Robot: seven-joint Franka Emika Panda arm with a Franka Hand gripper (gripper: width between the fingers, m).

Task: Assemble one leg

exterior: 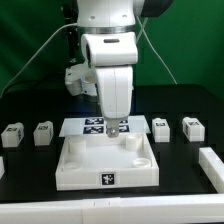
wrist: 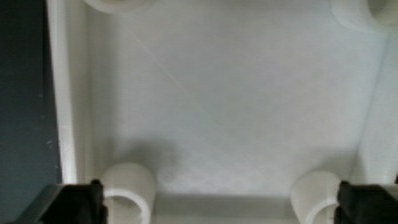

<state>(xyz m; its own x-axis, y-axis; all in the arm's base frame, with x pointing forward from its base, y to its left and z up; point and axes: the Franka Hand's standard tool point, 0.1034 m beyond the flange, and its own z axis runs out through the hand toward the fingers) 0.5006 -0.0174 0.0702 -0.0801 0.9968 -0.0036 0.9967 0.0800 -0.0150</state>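
The leg [exterior: 160, 127], a small white block wearing a black-and-white tag, sits on the desk [exterior: 30, 110] just beside the tray [exterior: 70, 175], on the exterior view's right, apparently laid out within easy reach. The tool [exterior: 117, 128] hangs spread wide and empty over the tray's rear sockets [wrist: 128, 185], well short of any grasp.

The marker board [exterior: 75, 127] lies flat on a black table [exterior: 30, 165], whose matte top spreads out on every side of it. Behind the board, past the table's far edge, a plain green wall [exterior: 30, 40] fills the background. Nearer the camera than the board, toward the exterior view's right, a white bar [exterior: 212, 165] rests on the table. The light is bright and even.
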